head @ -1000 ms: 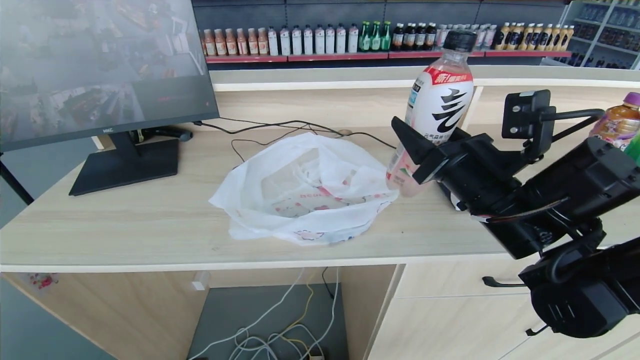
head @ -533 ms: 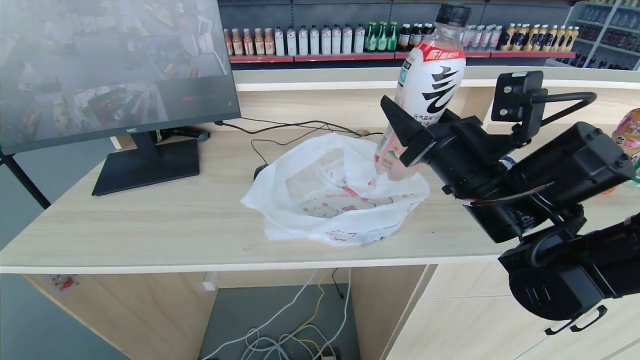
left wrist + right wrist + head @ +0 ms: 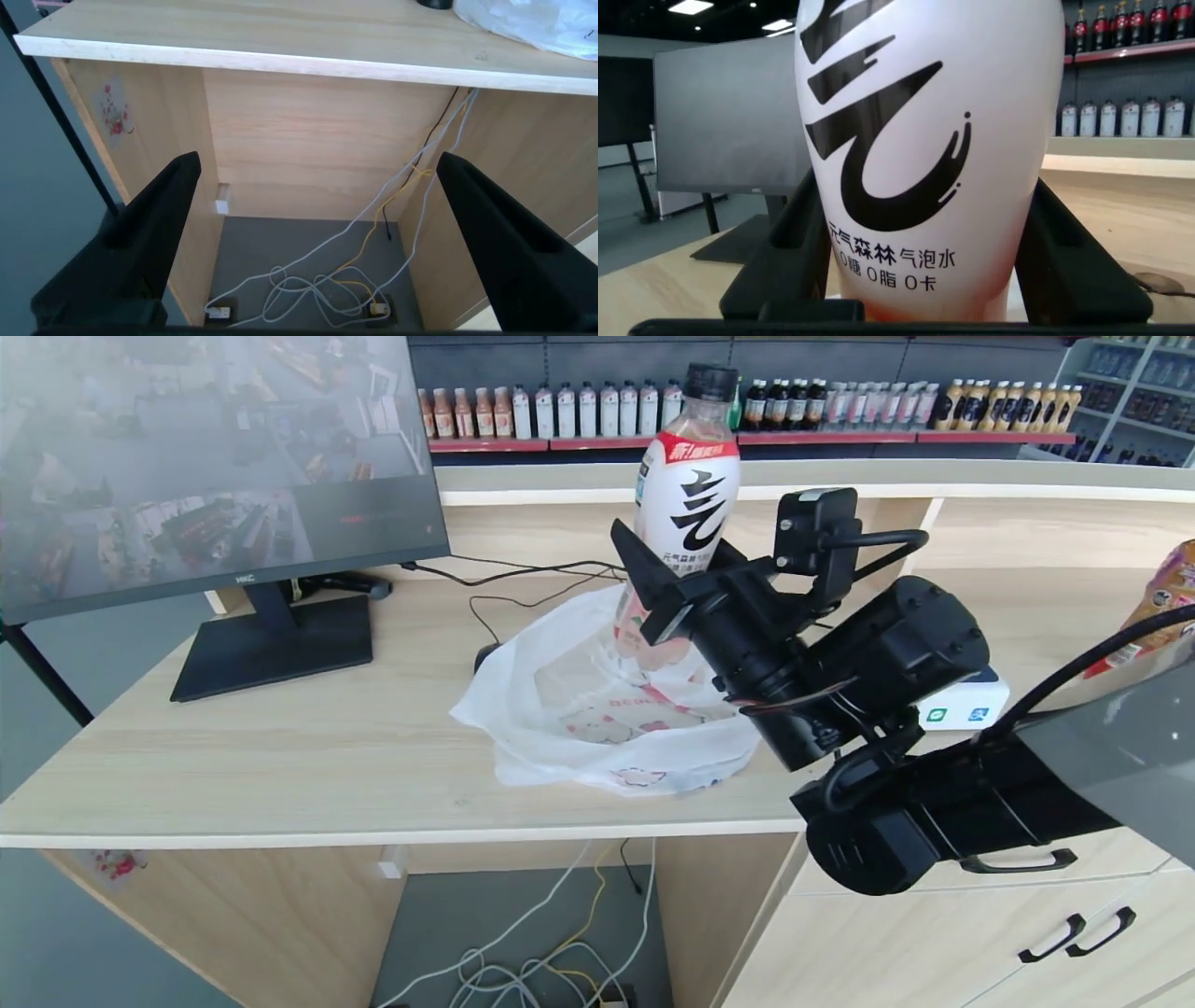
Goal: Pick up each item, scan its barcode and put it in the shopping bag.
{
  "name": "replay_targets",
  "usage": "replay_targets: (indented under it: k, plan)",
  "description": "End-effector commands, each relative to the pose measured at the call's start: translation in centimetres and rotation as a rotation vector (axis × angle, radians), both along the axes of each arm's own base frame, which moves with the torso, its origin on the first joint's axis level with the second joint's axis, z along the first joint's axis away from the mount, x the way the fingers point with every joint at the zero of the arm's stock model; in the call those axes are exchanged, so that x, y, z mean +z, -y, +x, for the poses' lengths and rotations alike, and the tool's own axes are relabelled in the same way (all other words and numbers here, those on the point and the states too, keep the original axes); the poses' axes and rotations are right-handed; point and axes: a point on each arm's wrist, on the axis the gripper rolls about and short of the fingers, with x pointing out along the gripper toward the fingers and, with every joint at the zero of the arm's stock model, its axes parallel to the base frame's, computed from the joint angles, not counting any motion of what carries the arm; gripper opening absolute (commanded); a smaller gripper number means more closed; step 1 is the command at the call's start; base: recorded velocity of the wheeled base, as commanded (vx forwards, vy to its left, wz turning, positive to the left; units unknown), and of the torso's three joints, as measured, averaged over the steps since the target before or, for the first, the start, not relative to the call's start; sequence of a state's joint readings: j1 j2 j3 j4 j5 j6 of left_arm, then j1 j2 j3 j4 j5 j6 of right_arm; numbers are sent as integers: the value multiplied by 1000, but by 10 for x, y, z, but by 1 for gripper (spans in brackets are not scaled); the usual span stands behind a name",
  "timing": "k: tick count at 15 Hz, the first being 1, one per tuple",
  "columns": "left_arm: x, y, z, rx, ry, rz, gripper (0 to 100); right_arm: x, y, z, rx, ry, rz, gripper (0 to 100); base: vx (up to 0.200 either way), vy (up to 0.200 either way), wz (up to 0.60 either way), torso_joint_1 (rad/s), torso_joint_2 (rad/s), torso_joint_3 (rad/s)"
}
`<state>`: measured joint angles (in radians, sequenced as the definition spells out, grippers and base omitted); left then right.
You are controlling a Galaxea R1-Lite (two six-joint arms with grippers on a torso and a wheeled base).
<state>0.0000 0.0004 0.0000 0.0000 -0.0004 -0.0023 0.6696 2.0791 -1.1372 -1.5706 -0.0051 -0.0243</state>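
Bottle (image 3: 686,504): upright, white label with a black brushstroke mark, black cap, pink liquid at the base. It is clamped round its lower body by the right gripper (image 3: 665,605), with the fingers pressed against opposite sides. The base hangs over the 1 o'clock rim of the shopping bag (image 3: 597,719), which lies open-mouthed on the wooden counter (image 3: 280,756). Contact between base and bag film cannot be determined. A monitor (image 3: 205,457) stands at the bag's 10 o'clock. A white box (image 3: 966,705) lies at its 3 o'clock. Left gripper (image 3: 318,166): in front of the counter edge, fingers spread wide, nothing held. Loose cables (image 3: 336,280) lie on the floor beyond.
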Motion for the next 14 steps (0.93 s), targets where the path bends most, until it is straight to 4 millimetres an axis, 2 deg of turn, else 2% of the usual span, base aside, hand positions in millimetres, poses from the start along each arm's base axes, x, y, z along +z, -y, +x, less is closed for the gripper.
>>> replay_targets:
  k: [1,3,6,11,14]
  plan:
    - [0,0,0,0,0,-1,100,-22,-17,13,9,-24,-21,0,0,0,0,0,0,0]
    - [0,0,0,-1,0,-1,100,-29,-23,20,0,-29,-17,0,0,0,0,0,0,0]
    - [0,0,0,0,0,-1,100,-27,-29,30,-43,-78,-22,0,0,0,0,0,0,0]
    - [0,0,0,0,0,-1,100,-47,-58,59,-50,-66,-44,0,0,0,0,0,0,0]
    - [0,0,0,0,0,-1,100,-55,-60,63,-53,-93,-67,0,0,0,0,0,0,0]
